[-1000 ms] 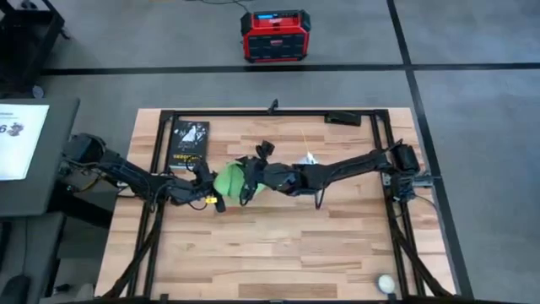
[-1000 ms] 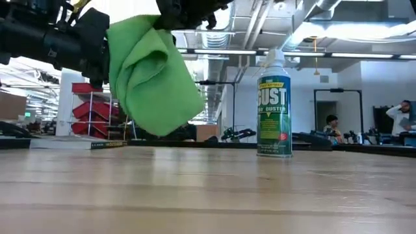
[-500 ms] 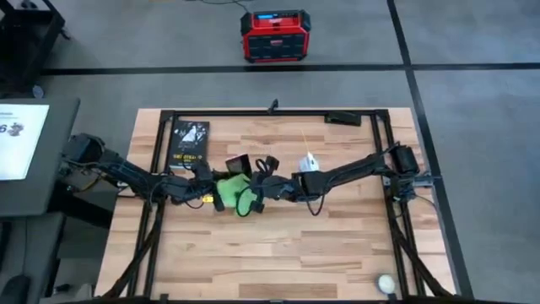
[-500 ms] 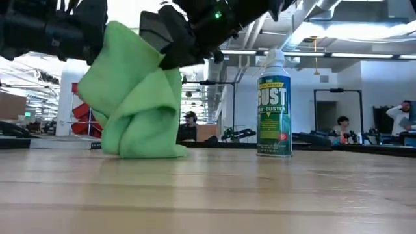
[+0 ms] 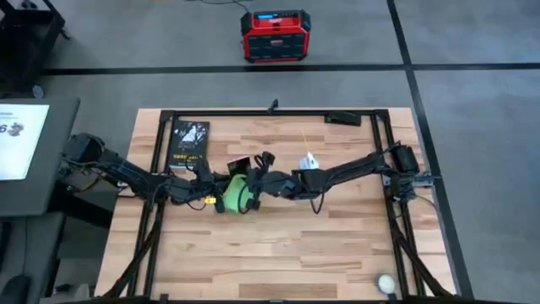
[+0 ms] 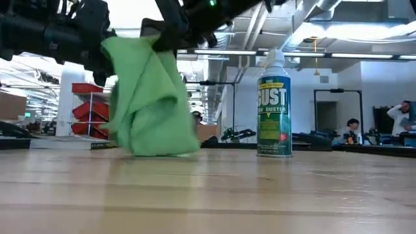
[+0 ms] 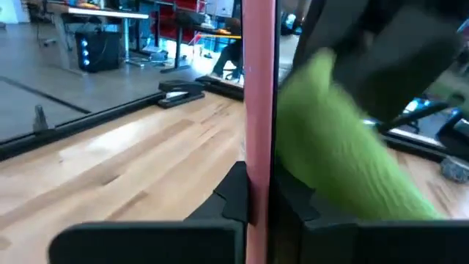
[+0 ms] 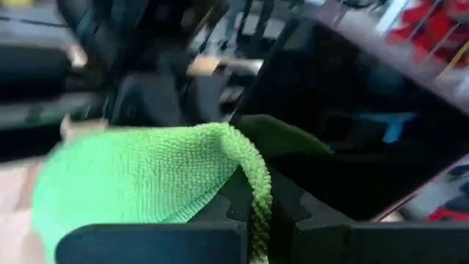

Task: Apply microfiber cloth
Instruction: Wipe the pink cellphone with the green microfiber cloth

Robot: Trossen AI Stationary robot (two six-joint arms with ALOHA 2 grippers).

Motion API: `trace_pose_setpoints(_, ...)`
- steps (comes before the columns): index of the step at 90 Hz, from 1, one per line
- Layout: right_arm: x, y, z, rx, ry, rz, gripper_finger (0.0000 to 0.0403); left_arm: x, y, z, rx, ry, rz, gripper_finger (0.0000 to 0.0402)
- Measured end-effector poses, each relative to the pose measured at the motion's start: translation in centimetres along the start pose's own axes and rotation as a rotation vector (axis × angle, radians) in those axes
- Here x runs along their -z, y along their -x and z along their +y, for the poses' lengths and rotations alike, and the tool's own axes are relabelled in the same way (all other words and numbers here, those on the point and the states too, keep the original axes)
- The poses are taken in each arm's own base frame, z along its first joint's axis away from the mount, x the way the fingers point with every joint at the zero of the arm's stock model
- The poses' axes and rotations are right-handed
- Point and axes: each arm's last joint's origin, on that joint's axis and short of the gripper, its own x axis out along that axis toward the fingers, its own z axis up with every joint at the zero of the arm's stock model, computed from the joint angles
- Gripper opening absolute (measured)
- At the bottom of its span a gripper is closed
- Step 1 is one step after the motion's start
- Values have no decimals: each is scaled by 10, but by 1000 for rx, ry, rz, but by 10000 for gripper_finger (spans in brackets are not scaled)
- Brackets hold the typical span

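- The microfiber cloth [image 6: 151, 97] is a bright lime-green piece of soft fabric, bunched into loose vertical folds; in the low view it hangs from above with its lower edge at or just above the wooden table [image 6: 260, 195], whether touching I cannot tell.
- In the right wrist view the cloth [image 8: 139, 187] shows a fine looped pile, and a rolled hem runs down between that arm's two dark fingers [image 8: 227, 202].
- The right gripper [image 5: 256, 181] is clenched on the microfiber cloth, gripping it at its upper edge near the middle of the table.
- From above, the cloth [image 5: 234, 195] is a compact green bundle between the two grippers, larger than the gripper tips around it.
- The left gripper [image 5: 208, 192] sits right against the cloth's left side; its wrist view shows a thin pink upright slab [image 7: 258, 110] pinched between its fingers [image 7: 234, 194], with the green cloth [image 7: 337, 154] just behind it.
- A spray can lettered "DUST" [image 6: 273, 104] stands upright to the right of the cloth and apart from it.
- A black book with yellow lettering [image 5: 189, 144] lies flat toward the table's far left corner.
- A small white ball [image 5: 385, 284] rests at the near right edge.
- A red and black box [image 5: 276, 35] stands on the floor beyond the table.
- People [image 6: 403, 120] show far off in the room.
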Motion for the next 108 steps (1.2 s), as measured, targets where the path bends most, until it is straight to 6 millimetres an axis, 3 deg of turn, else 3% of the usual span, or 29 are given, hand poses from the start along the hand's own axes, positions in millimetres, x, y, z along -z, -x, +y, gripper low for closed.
trace_pose_setpoints(29,-26,-1,-15,148,114,-58,0,3,1,0,-2,-3,24,6)
trace_pose_setpoints(49,-39,1,-28,346,139,-94,0,12,2,1,22,-39,109,6)
trace_pose_setpoints(83,-27,13,2,215,130,-19,0,6,0,6,-128,-76,23,6)
trace_pose_setpoints(94,-24,18,10,162,109,-6,0,-5,2,5,-120,-51,-49,6)
trace_pose_setpoints(108,-5,12,10,117,42,42,0,-14,7,3,-88,-47,-88,6)
